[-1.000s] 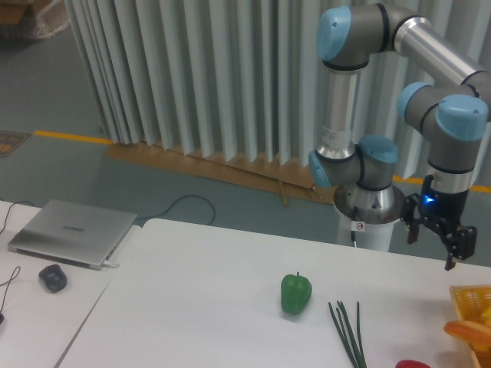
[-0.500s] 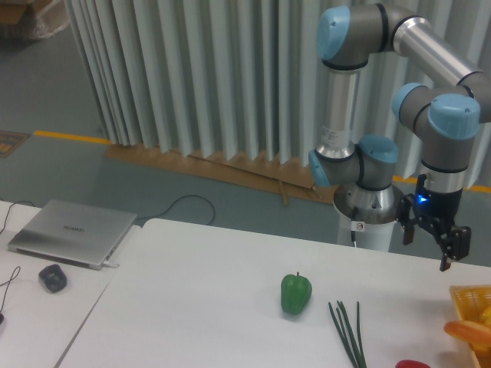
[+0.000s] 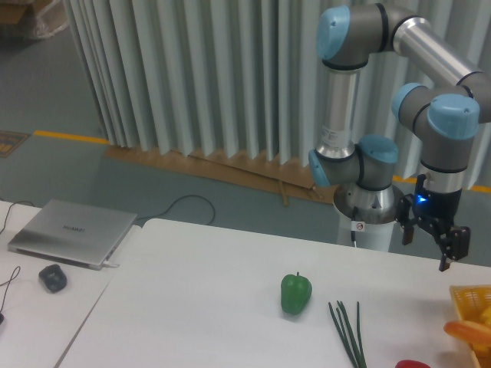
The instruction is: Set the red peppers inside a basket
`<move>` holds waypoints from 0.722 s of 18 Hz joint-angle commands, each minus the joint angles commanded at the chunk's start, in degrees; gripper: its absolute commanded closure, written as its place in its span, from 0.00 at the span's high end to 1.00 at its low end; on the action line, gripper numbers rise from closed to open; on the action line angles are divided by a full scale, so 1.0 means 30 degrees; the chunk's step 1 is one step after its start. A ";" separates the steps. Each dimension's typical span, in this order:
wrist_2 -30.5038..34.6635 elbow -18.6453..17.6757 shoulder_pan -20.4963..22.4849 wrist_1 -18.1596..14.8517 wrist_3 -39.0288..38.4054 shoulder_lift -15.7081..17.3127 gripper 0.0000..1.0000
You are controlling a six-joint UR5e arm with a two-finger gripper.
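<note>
A sliver of a glossy red pepper (image 3: 413,363) shows at the bottom edge, right of centre; most of it is cut off by the frame. The yellow-orange latticed basket (image 3: 465,294) sits at the right edge, partly out of view, with an orange vegetable (image 3: 468,331) and something yellow inside. My gripper (image 3: 426,250) hangs above the table's back right, well above and behind the red pepper and left of the basket. Its fingers (image 3: 445,257) are spread apart and hold nothing.
A green bell pepper (image 3: 295,293) stands mid-table. Green stalks (image 3: 347,331) lie to its right. A closed laptop (image 3: 71,231) and a dark mouse (image 3: 52,277) rest on the left table. The arm's base (image 3: 367,208) stands behind the table.
The gripper shifted slightly to the left between one second ago and half a second ago, then held still. Nothing on the table moved.
</note>
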 joint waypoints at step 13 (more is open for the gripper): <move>0.0058 0.0000 -0.0349 0.0058 0.0117 0.0029 1.00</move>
